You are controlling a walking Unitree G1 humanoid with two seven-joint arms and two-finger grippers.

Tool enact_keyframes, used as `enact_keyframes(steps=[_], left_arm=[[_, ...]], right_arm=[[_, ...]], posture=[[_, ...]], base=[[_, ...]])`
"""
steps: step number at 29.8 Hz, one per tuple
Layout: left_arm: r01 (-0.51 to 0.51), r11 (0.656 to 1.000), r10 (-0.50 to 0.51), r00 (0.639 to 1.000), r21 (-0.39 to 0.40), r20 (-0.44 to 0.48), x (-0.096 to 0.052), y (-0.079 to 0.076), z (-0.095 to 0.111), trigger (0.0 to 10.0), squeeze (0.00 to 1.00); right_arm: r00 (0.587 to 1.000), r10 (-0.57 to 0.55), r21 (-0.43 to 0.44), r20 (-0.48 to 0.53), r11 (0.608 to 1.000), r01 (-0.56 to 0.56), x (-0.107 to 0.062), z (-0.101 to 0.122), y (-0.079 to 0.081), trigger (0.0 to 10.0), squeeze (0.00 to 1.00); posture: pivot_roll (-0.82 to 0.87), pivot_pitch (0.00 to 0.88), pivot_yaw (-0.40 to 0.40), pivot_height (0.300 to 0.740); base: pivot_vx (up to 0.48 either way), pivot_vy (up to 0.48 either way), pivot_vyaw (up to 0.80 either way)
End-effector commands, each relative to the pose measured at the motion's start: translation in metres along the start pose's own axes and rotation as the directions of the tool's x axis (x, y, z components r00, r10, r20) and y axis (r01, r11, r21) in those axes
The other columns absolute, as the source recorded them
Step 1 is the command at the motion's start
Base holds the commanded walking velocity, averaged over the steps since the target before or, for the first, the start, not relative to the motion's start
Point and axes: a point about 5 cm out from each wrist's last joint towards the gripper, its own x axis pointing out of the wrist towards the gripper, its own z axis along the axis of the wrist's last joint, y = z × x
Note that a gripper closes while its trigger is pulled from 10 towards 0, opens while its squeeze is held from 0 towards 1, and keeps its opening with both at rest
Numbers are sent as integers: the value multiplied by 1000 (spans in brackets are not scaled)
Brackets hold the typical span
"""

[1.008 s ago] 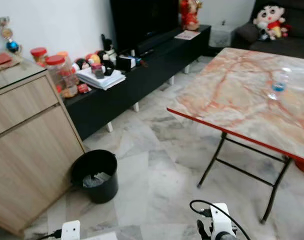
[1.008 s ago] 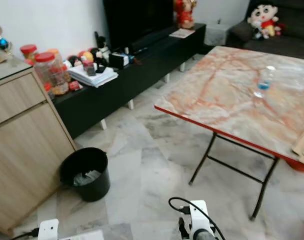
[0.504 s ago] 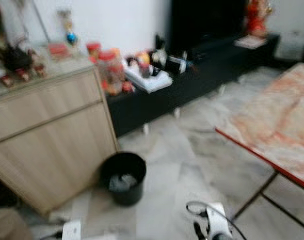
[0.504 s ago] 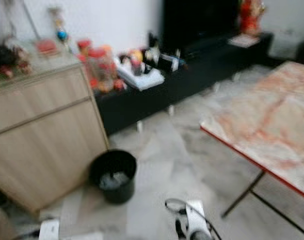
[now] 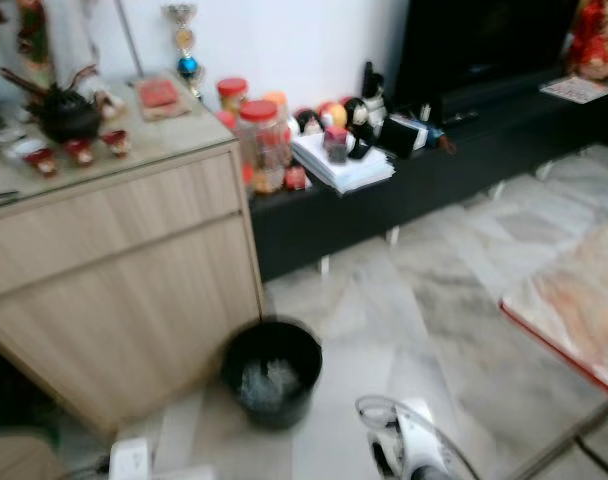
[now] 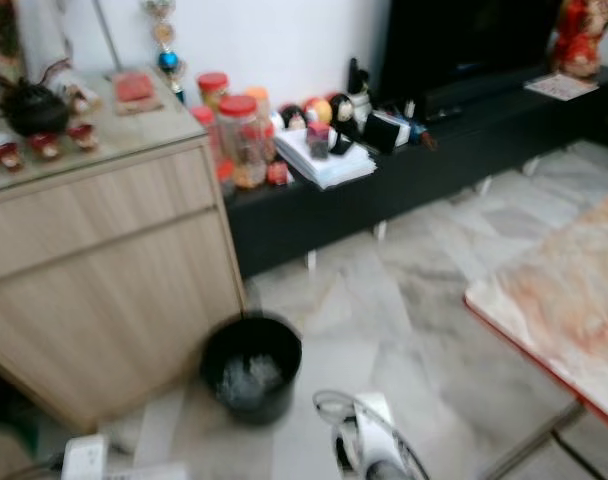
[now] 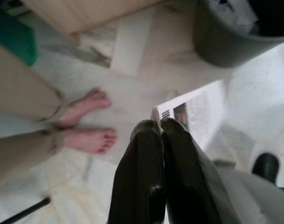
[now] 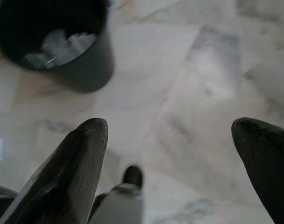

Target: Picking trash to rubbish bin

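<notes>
marble floor (image 5: 454, 300), left gripper (image 7: 159, 125) pinching flat paper (image 7: 200, 114) edge-on, long axis toward black bin (image 7: 235, 35)

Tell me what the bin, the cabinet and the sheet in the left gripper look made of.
Bin: likely plastic, smooth matte black wall. Cabinet: light wood or laminate, grain lines showing. Sheet pinched by the left gripper: thin printed paper, white with small print.

- Left gripper (image 7: 159, 125): two long black fingers, glossy, rounded at the tips
- Right gripper (image 8: 172, 135): two matte black fingers, faintly ribbed, blunt-ended
- Right wrist (image 5: 424, 460): white housing with a looped black cable
- Left wrist (image 5: 130, 459): white housing, blurred
</notes>
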Motion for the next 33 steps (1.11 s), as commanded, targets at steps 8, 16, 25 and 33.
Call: enact_keyframes(steps=[8, 16, 25, 33], left_arm=[[-20, 999, 19, 999, 32, 40, 1, 8, 9, 10000, 0], [-4, 999, -3, 992, 50, 123, 4, 3, 29, 10000, 0], [14, 998, -26, 975, 58, 223, 5, -3, 51, 10000, 0], [15, 996, -37, 963, 85, 266, 5, -2, 62, 10000, 0]], right_arm=[[999, 31, 28, 21, 999, -31, 2, 8, 11, 10000, 0], [998, 41, 7, 37, 999, -41, 3, 12, 14, 10000, 0], [986, 132, -34, 102, 991, -129, 7, 39, 24, 10000, 0], [963, 221, -98, 151, 973, -208, 8, 60, 35, 10000, 0]], posture=[[62, 0, 17, 740], [64, 0, 17, 740], [61, 0, 19, 740], [61, 0, 19, 740]], base=[[413, 0, -252], [414, 0, -111], [193, 0, 0], [0, 0, 0]])
